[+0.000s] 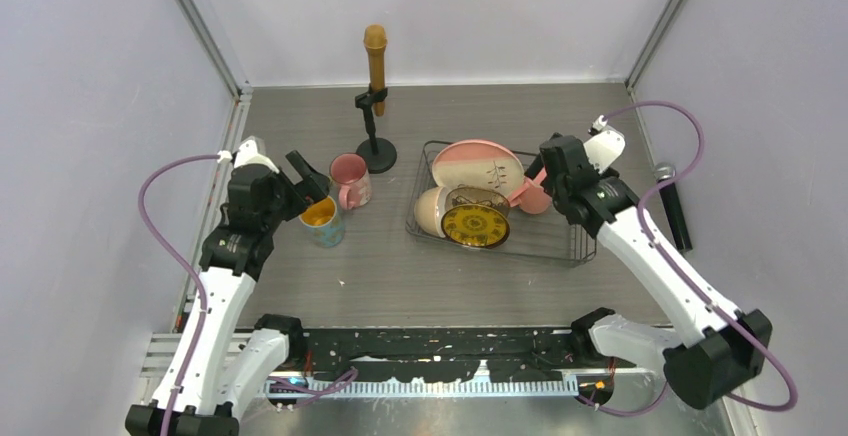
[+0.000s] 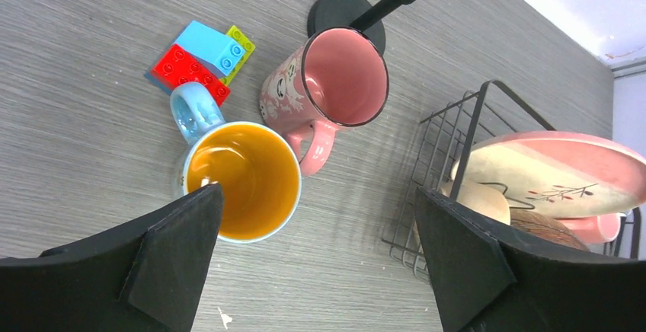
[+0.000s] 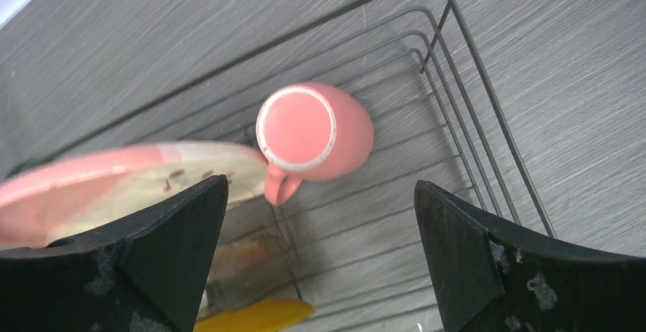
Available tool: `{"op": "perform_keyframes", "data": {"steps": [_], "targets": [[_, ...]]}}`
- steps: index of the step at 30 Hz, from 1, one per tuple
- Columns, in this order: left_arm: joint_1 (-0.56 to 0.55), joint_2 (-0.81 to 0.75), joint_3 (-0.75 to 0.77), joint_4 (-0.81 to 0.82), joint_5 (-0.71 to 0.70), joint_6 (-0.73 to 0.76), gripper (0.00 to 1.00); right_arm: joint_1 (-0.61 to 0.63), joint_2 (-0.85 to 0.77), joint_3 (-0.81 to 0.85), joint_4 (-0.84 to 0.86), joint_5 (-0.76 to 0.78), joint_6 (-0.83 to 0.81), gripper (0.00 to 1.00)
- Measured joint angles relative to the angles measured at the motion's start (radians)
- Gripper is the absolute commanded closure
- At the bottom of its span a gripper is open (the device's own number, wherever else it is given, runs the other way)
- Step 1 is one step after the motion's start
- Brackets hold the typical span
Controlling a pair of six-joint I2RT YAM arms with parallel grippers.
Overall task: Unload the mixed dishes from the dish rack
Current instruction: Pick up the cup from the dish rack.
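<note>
The left pincer [image 2: 316, 221] is wide open and holds nothing. Directly below it, close to its left finger [image 2: 171, 260], the mug with yellow inside [image 2: 242, 180] stands upright on the counter [image 2: 76, 157]. Just beyond that mug is the standing pink mug [image 2: 343, 77], and the two nearly touch. Farther out from this pincer lie the toy blocks [image 2: 199, 56] and the round base of the microphone stand [image 2: 335, 8].

To the right of the left pincer sits the dish rack [image 2: 465, 130]. It holds the large pink-and-cream plate [image 2: 548, 168] on edge, a cream bowl [image 2: 480, 199] and the small yellow patterned plate [image 1: 475, 224].

The right pincer [image 3: 320, 195] is also spread wide and grips nothing. It hangs over the rack's far right corner. The racked pink mug [image 3: 316, 130] rests on the wire floor below it, between the fingers, with its handle pointing towards the large plate.
</note>
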Motion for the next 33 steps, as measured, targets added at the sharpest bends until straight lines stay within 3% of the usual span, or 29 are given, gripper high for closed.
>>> {"op": "perform_keyframes", "data": {"steps": [10, 33], "targets": [[0.0, 0.01, -0.01, 0.008, 0.002, 0.039, 0.0, -0.002, 0.29, 0.18, -0.076, 0.117, 0.181, 0.01], [0.0, 0.019, -0.01, 0.006, -0.002, 0.044, 0.0, -0.061, 0.518, 0.222, -0.083, 0.091, 0.311, 0.01]]}}
